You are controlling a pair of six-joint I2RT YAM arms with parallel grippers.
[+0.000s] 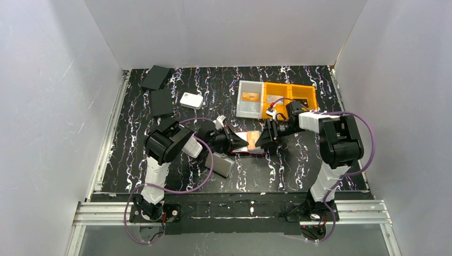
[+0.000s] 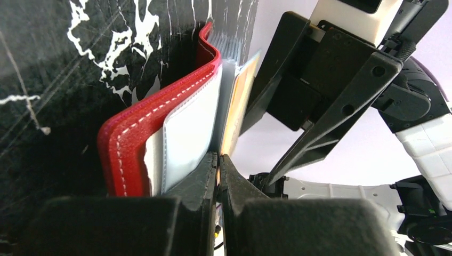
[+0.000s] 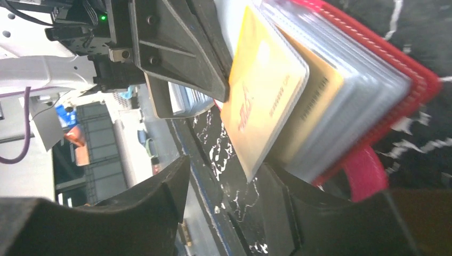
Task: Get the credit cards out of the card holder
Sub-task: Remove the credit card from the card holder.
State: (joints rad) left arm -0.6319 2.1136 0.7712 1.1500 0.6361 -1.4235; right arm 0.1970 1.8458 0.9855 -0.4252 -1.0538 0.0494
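The dark red card holder (image 1: pixel 255 151) lies open at mid-table, its clear sleeve pages fanned up (image 2: pixel 133 133) (image 3: pixel 410 80). An orange-gold credit card (image 3: pixel 261 90) (image 2: pixel 237 106) sits in the outermost sleeve page, and a tan card (image 3: pixel 320 90) shows in the page behind it. My left gripper (image 2: pixel 218 160) (image 1: pixel 238 140) is shut on the edge of that outer page with the orange card in it. My right gripper (image 3: pixel 226 168) (image 1: pixel 261 140) faces it from the other side, open, with the card's lower corner between its fingers and touching neither.
A grey flat case (image 1: pixel 223 164) lies just left of the holder near the left arm. A white rounded box (image 1: pixel 191 100) and two black flat items (image 1: pixel 156 77) (image 1: pixel 161 102) sit at back left. An orange bin (image 1: pixel 290 98) and a pale bin (image 1: pixel 249 98) stand behind the right gripper.
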